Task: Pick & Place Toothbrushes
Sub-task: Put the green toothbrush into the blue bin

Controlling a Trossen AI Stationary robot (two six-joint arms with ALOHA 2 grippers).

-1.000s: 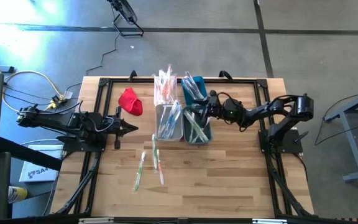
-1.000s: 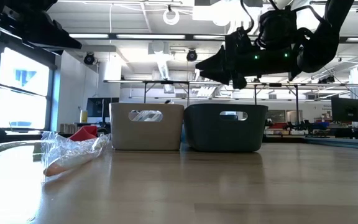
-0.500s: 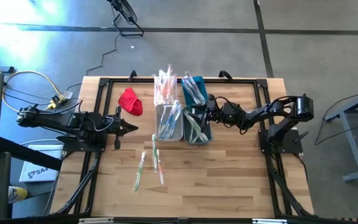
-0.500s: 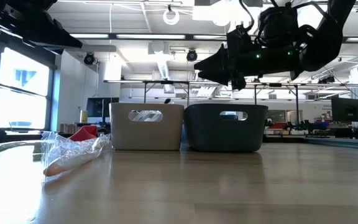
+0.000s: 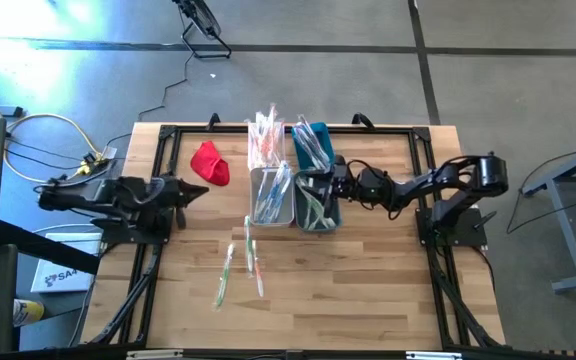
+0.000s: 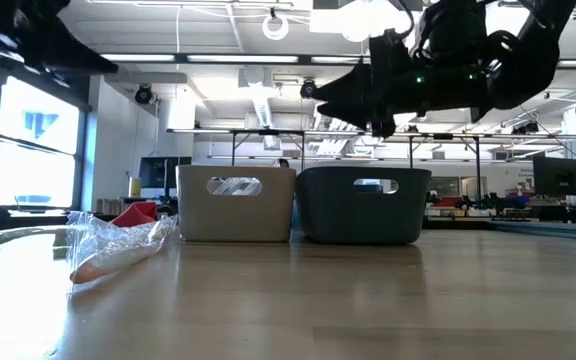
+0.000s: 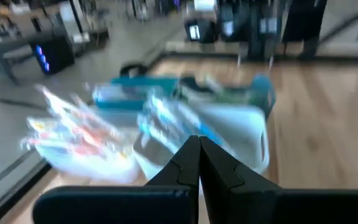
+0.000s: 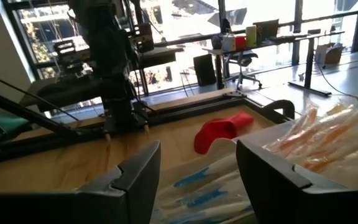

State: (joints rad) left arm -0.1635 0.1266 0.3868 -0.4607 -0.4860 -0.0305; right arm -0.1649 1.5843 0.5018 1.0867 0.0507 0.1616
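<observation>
Right hand (image 5: 330, 184), released, hovers over binned toothbrushes (image 5: 313, 205); left hand (image 5: 200, 190) clenched empty, well apart.

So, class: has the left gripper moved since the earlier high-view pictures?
Yes. The left gripper, shut, has pulled back from the white bin and swung toward the red cloth.

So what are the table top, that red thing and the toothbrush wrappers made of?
Table: looks like wood, pale planks with visible grain and a slight sheen. Red thing: probably soft cloth, crumpled and matte. Wrappers: thin clear plastic, crinkled and glinting.
</observation>
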